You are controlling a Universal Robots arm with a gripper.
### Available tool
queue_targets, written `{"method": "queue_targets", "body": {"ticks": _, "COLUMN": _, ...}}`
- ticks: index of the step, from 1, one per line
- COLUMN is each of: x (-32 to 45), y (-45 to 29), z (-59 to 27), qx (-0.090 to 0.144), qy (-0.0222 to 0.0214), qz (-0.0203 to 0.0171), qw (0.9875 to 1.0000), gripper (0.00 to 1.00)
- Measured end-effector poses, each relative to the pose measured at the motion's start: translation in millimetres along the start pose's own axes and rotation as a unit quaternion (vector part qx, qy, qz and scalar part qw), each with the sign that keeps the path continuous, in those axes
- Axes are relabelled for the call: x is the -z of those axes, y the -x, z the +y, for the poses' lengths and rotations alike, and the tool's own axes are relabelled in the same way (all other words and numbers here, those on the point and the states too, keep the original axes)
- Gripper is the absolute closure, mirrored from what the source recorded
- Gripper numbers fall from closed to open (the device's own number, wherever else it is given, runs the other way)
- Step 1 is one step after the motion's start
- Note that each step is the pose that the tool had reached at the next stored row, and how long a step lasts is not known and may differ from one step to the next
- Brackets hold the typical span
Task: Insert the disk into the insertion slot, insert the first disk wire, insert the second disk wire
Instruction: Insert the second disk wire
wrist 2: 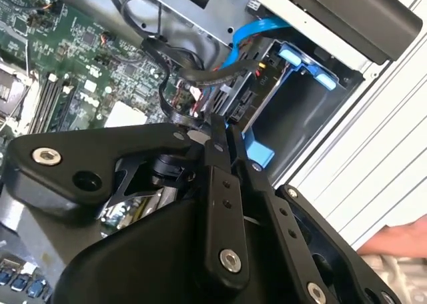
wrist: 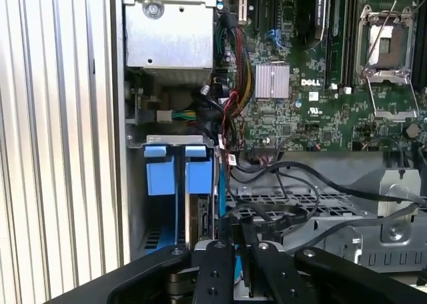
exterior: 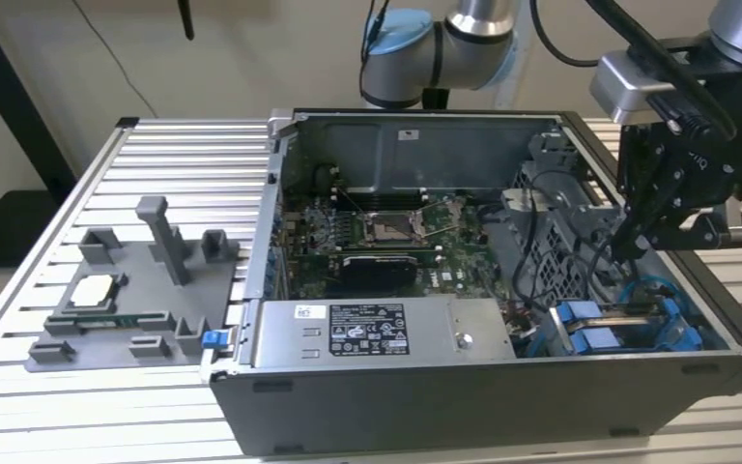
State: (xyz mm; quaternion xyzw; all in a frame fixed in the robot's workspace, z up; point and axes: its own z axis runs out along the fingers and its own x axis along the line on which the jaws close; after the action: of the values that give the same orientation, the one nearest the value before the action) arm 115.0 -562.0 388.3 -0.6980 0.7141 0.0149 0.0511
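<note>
The open computer case (exterior: 474, 396) has the insertion slot (exterior: 683, 333) in its corner at the exterior view's right. Two blue carrier tabs (wrist: 199, 177) stand in it, with blue rails (exterior: 599, 340). The disk body is mostly hidden inside; I see a thin edge (wrist: 193, 217) below one tab. My gripper (exterior: 629, 251) reaches down into the case just behind the slot. Its fingers (wrist 2: 217, 177) come together at the tips (wrist 2: 220, 124) among black wires (wrist 2: 170, 84), seemingly pinching a black wire connector (wrist: 242, 234). A blue cable (wrist 2: 257, 29) runs to the bay.
The grey power-supply box (exterior: 371, 333) sits beside the slot. The motherboard (exterior: 385, 232) fills the case middle, and a perforated cage (wrist: 320, 204) lies under loose black cables. A grey fixture (exterior: 127, 290) stands on the slatted table. A hand (wrist 2: 400, 241) is near the case.
</note>
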Motion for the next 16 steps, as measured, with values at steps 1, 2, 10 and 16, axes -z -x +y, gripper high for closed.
{"method": "queue_targets", "body": {"ticks": 1, "x": 0.0, "y": 0.0, "z": 0.0, "qx": 0.0, "qy": 0.0, "qz": 0.0, "qw": 1.0, "gripper": 1.0}}
{"method": "queue_targets", "body": {"ticks": 2, "x": -0.4, "y": 0.0, "z": 0.1, "qx": 0.0, "qy": 0.0, "qz": -0.0001, "qw": 1.0, "gripper": 1.0}}
{"method": "queue_targets", "body": {"ticks": 10, "x": -13.8, "y": -1.4, "z": 0.7, "qx": -0.003, "qy": -0.0003, "qz": 0.0001, "qw": 1.0, "gripper": 1.0}}
{"method": "queue_targets", "body": {"ticks": 16, "x": -24.3, "y": -5.0, "z": 1.1, "qx": -0.003, "qy": -0.0006, "qz": 0.0001, "qw": 1.0, "gripper": 1.0}}
